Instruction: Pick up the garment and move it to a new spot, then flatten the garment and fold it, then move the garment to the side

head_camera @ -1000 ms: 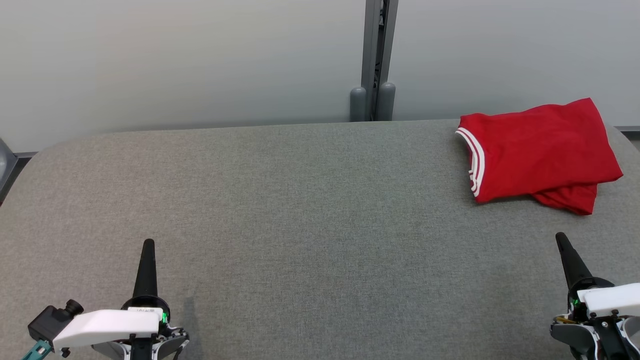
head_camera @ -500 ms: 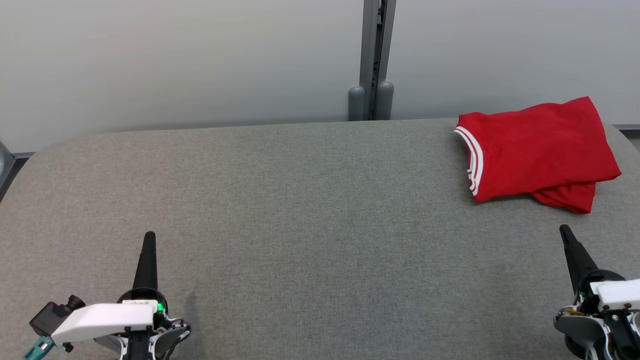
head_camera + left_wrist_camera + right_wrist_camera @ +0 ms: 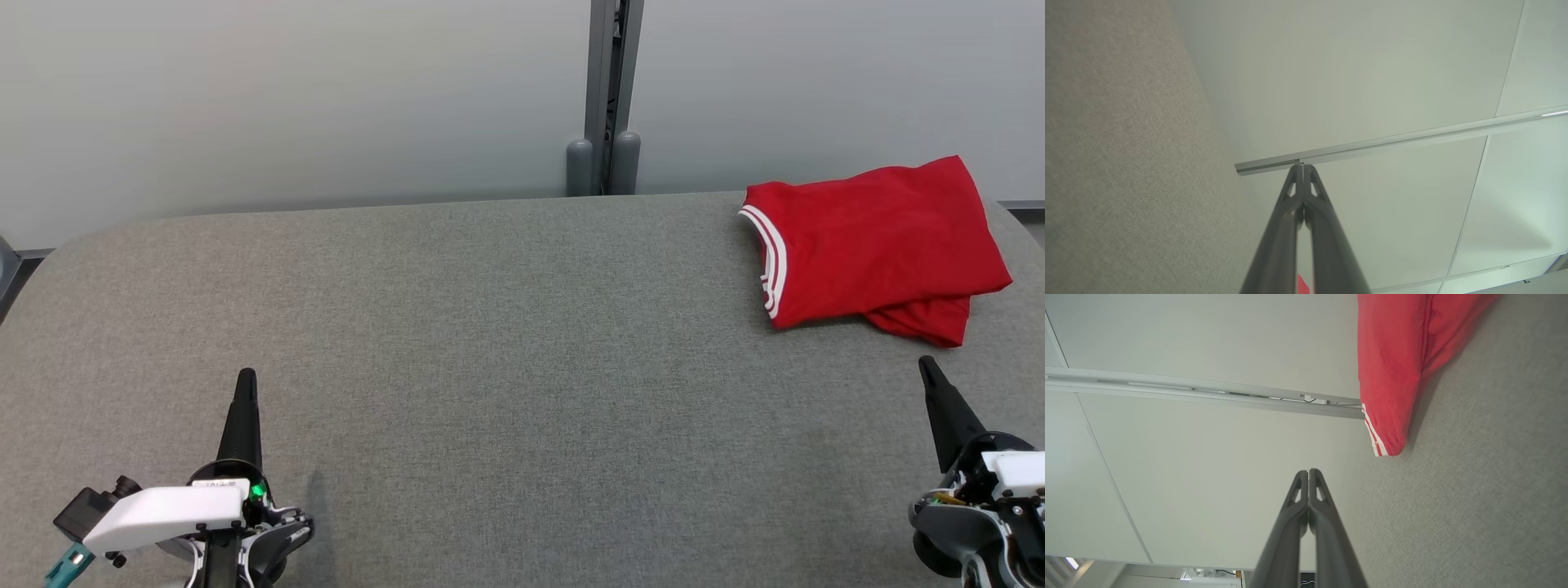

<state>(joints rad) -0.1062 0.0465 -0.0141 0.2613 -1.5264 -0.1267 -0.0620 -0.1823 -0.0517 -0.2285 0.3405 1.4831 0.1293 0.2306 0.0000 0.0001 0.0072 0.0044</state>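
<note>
Fabric, grey and tightly woven, covers the rounded table [image 3: 490,327] across my head view. The red T-shirt [image 3: 873,245] lies folded on it at about 2 o'clock, close to the far edge and the right end. Its white-striped cuff [image 3: 771,261] faces 9 o'clock, and a lower layer of cloth pokes out from under the fold at the shirt's 5 o'clock corner. Nothing is touching it.

My left gripper [image 3: 246,377] sits at 7 o'clock, pointing toward 12, well apart from the shirt, with bare fabric around it. In its wrist view the two dark fingers [image 3: 1282,228] meet at the tips and hold nothing.

My right gripper [image 3: 925,363] is at 4 o'clock, tilted slightly toward 11, its tip near the shirt's near edge but clear of it. From that wrist camera its fingers [image 3: 1331,539] are likewise pressed together and hold nothing. The striped cuff lies past the tips at 1 o'clock, with a strip of grey fabric between them.

Behind the table, pale wall panels [image 3: 286,98] meet at a grey post [image 3: 605,82] at 12 o'clock.
</note>
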